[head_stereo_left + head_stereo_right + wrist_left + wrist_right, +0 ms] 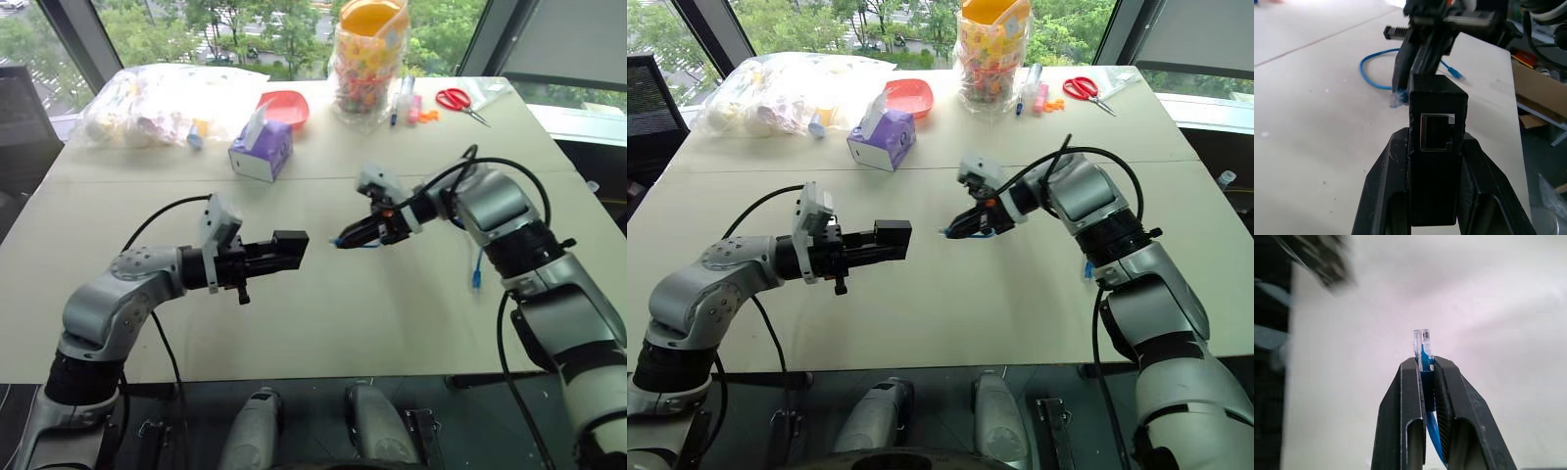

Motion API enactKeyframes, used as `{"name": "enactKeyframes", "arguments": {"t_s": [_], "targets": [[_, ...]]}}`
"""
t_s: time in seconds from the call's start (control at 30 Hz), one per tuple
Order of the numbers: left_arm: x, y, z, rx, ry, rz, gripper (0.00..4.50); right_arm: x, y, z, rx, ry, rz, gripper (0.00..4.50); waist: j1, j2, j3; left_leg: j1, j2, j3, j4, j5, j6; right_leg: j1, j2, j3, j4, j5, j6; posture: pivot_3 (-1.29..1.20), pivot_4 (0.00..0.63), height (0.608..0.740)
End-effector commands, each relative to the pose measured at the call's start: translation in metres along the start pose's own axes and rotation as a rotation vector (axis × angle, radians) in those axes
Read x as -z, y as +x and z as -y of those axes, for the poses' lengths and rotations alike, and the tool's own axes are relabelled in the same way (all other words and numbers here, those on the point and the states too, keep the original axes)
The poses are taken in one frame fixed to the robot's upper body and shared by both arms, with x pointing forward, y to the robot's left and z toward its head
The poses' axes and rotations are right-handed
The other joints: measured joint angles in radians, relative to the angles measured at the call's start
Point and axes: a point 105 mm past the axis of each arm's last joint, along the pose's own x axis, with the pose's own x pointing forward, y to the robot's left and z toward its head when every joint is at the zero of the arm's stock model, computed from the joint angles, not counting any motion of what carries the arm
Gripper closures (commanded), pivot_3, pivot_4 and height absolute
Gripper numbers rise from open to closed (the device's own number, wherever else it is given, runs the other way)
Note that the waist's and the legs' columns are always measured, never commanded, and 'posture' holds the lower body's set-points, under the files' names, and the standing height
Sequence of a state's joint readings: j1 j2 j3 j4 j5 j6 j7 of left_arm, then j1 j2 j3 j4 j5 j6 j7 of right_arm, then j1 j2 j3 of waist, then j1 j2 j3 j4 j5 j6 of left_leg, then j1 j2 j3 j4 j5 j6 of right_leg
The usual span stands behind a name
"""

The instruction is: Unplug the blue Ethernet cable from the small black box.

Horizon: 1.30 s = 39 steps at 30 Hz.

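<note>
Above the middle of the table, the small black box is clamped between the closed fingers of the left gripper — its long axis stands roughly upright, with the empty socket face turned toward nine o'clock. Just apart from it, at about two o'clock, the right gripper is shut on the clear plug of the blue Ethernet cable. The plug points toward eight o'clock — back at the box, not touching it.

Beige table with purple tissue box, red scissors.
</note>
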<state>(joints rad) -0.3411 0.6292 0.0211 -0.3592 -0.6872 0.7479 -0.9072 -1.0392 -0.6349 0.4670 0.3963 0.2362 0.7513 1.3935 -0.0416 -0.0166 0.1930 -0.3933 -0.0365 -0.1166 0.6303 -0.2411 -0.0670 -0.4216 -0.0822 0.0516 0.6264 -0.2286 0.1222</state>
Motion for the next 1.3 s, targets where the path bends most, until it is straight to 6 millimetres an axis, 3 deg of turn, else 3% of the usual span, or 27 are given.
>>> {"name": "enactKeyframes", "arguments": {"t_s": [0.03, 0.17, 0.33, 0.47, 0.6, 0.8, 0.93, 1.07, 1.3], "targets": [[-0.009, -0.004, 0.004, -0.006, 0.045, 0.04, 3.98, 0.0, -0.017, 0.015, 0.069, -0.024, -0.007, 4.46, -0.004, 0.0, 0.0, 0.0, 0.0, 0.0, 0.0, 0.0, 0.0, 0.0, 0.0, 0.0, 0.0, 0.0, 0.0, 0.0, 0.15, 0.74], [-0.005, -0.002, 0.001, -0.039, 0.051, 0.039, 3.98, -0.017, -0.016, 0.034, 0.187, -0.028, 0.115, 4.46, -0.009, 0.0, 0.0, 0.0, 0.001, 0.0, -0.001, 0.0, 0.0, -0.001, 0.0, 0.0, 0.0, 0.0, 0.0, 0.0, 0.15, 0.74], [-0.002, 0.005, -0.017, -0.146, 0.096, 0.067, 3.98, -0.038, -0.004, 0.071, 0.479, -0.003, 0.256, 4.46, -0.014, 0.0, 0.0, 0.001, 0.001, 0.0, 0.0, 0.0, 0.0, -0.001, 0.001, 0.0, 0.002, 0.0, 0.0, 0.0, 0.15, 0.74], [-0.002, 0.012, -0.035, -0.236, 0.129, 0.105, 3.98, -0.041, 0.003, 0.081, 0.591, 0.052, 0.305, 2.8, 0.0, 0.0, 0.0, 0.0, 0.0, 0.0, 0.0, 0.0, 0.0, -0.001, 0.0, 0.0, 0.001, 0.0, 0.0, 0.0, 0.15, 0.74], [0.0, 0.021, -0.053, -0.325, 0.187, 0.14, 3.98, -0.038, -0.001, 0.084, 0.66, 0.115, 0.333, 0.76, 0.004, 0.0, 0.0, -0.001, 0.0, 0.0, -0.001, 0.0, 0.0, -0.002, 0.0, 0.001, 0.001, 0.0, 0.0, 0.0, 0.15, 0.74], [0.012, 0.044, -0.076, -0.461, 0.271, 0.219, 3.98, -0.026, -0.016, 0.063, 0.693, 0.2, 0.408, 0.76, 0.008, 0.0, 0.0, -0.001, 0.0, 0.0, -0.001, 0.0, 0.0, -0.001, 0.0, 0.0, 0.001, 0.0, 0.0, 0.0, 0.15, 0.74], [0.048, 0.053, -0.087, -0.525, 0.267, 0.19, 3.98, -0.016, -0.023, 0.048, 0.738, 0.262, 0.441, 0.76, -0.001, 0.001, 0.0, 0.0, 0.0, 0.0, -0.001, 0.0, 0.0, -0.002, 0.0, 0.0, 0.002, 0.001, 0.0, 0.0, 0.15, 0.74], [0.076, 0.046, -0.098, -0.599, 0.216, 0.177, 3.98, -0.008, -0.026, 0.036, 0.761, 0.294, 0.441, 0.76, 0.0, 0.0, -0.001, 0.0, 0.0, 0.0, 0.0, 0.0, 0.0, -0.002, 0.0, 0.0, 0.002, 0.001, 0.0, 0.0, 0.15, 0.74], [0.077, 0.035, -0.105, -0.644, 0.185, 0.219, 0.74, -0.001, -0.027, 0.027, 0.773, 0.319, 0.425, 0.7, -0.004, 0.001, -0.001, 0.002, 0.0, 0.0, 0.0, 0.0, 0.0, 0.001, 0.0, 0.0, 0.002, 0.0, 0.0, 0.0, 0.15, 0.74]]}}
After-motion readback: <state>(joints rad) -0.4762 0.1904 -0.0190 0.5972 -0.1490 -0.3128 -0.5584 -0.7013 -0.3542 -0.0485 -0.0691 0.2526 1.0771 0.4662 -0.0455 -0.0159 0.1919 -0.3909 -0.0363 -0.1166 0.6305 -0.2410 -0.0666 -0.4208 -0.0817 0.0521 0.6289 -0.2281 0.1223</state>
